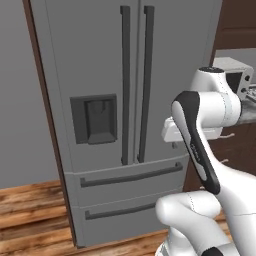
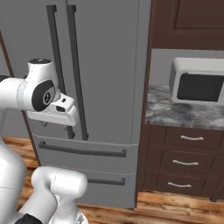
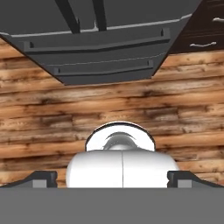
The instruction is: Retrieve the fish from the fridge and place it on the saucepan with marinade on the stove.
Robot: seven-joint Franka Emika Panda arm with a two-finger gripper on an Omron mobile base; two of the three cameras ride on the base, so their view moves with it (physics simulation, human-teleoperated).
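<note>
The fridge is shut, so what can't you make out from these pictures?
- Fridge contents, the fish among them: hidden behind both closed doors, left and right base views.
- Microwave: cut off by the right edge, right base view.

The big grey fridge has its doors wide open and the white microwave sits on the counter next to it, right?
Not quite. The tall grey fridge has both doors shut, dark handles side by side, as the right base view shows. The white microwave does sit on the speckled stone counter beside it.
</note>
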